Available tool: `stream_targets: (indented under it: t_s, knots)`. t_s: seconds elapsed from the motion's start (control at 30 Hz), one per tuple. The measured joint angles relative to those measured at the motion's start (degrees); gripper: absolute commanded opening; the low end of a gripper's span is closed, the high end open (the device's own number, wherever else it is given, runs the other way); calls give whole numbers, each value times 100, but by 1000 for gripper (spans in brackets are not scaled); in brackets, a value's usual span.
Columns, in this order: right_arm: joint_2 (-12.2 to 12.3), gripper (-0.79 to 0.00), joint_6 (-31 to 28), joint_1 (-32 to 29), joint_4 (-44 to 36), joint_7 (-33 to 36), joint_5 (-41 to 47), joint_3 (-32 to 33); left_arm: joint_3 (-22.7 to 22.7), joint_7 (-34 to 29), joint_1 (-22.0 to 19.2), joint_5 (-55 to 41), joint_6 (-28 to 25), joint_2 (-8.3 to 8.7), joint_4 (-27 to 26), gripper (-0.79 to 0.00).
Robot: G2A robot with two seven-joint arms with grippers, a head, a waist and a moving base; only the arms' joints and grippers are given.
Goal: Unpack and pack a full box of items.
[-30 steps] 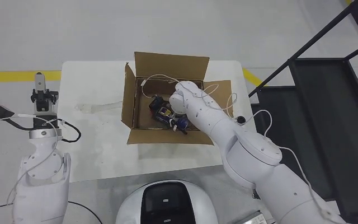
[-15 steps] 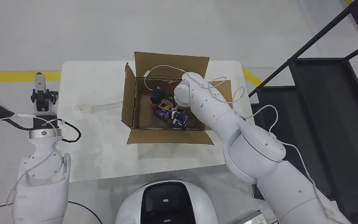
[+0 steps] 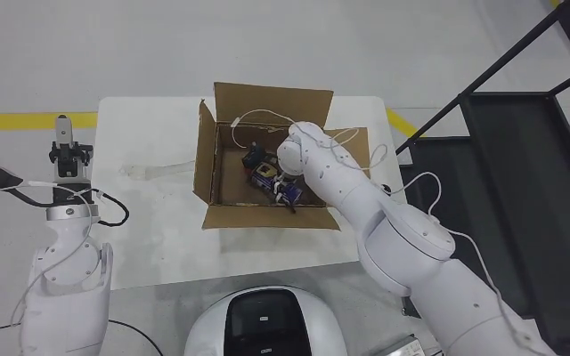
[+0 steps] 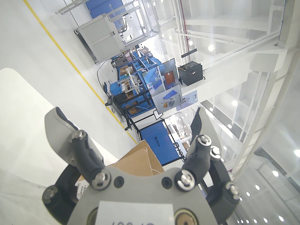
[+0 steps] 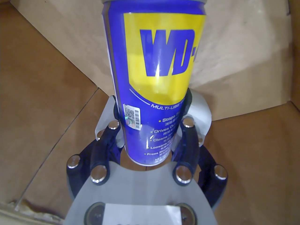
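Observation:
An open cardboard box [image 3: 215, 169] stands in the middle of the white table [image 3: 142, 240]. My right gripper [image 3: 281, 184] is down inside it, shut on a blue-and-yellow spray can [image 3: 264, 171]. In the right wrist view the spray can [image 5: 154, 71] stands out between the fingers [image 5: 199, 111], held near its base above the bare brown box floor [image 5: 46, 94]. My left gripper [image 3: 63, 153] is at the table's left edge, open and holding nothing. In the left wrist view the left gripper [image 4: 127, 118] points out into the room, with a box flap [image 4: 138, 155] behind it.
A crumpled clear plastic sheet [image 3: 158, 168] lies on the table left of the box. A white cable [image 3: 258, 116] from the right arm loops over the box's far side. Black stair rails [image 3: 499, 116] rise past the table's right end.
The right arm has shifted slightly right and turned inside the box, carrying the spray can with it. The left arm has not moved.

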Motion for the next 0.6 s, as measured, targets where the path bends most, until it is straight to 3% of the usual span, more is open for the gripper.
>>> stream_targets:
  t_s: [0.2,0.6]
  knots:
    - [-39,-182,279,-47,-110,-41,17,29,0,0,0,0,0,0,0,0]
    - [-143,-154,750,-82,-25,-221,-14,63,0,0,0,0,0,0,0,0]
